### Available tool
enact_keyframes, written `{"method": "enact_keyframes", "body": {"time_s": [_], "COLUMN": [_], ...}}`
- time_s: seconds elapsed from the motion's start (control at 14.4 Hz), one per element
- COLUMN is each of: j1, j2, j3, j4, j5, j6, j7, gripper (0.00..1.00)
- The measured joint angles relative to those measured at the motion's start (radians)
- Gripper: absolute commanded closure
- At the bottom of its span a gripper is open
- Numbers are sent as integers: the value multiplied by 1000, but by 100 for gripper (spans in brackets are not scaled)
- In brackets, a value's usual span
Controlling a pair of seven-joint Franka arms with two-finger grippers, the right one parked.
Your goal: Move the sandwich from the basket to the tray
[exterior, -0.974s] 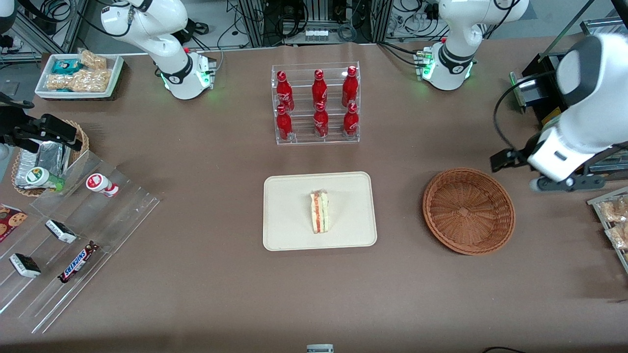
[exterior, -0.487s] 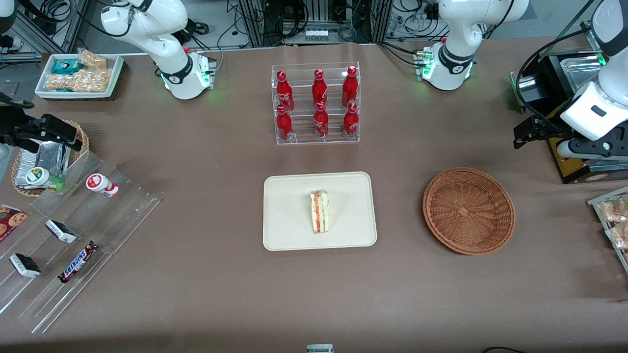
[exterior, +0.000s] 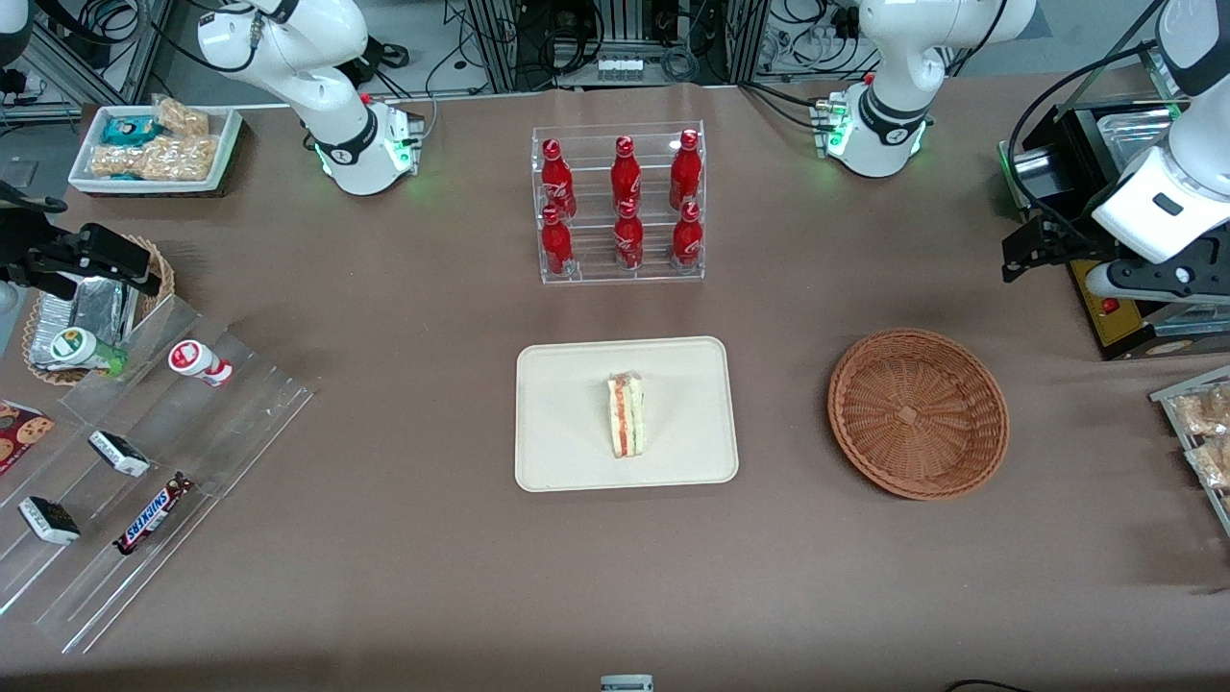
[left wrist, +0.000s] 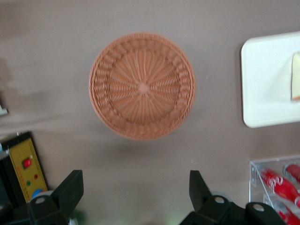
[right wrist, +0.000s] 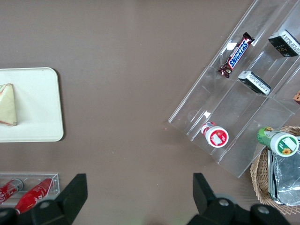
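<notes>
High, gripper (left wrist: 133,194) over the table, jaws wide, above basket (left wrist: 142,86).

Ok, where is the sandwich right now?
The sandwich lies on the cream tray, near its middle, nearer the front camera than the rack of red bottles. The wicker basket beside the tray holds nothing, and the open tool hovers above it.

The front view looks steeply down on the whole table (exterior: 404,577) from high up, facing the arm bases. The left wrist view looks straight down from well above, past its gripper (left wrist: 136,197), its fingers spread apart, onto the basket (left wrist: 142,86). Both wrist views and the front view share the tray (exterior: 567,384) with the sandwich (exterior: 626,416).
</notes>
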State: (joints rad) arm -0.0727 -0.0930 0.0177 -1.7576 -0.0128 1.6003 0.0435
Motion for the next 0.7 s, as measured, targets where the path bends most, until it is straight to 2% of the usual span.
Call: {"method": "enact_keyframes", "body": {"time_s": [0.7], "j1": [-1], "j2": [-10], "j3": [-41], "j4": [4], "j5": [0], "j6": [-27], "j7": [2], "gripper": [0]}}
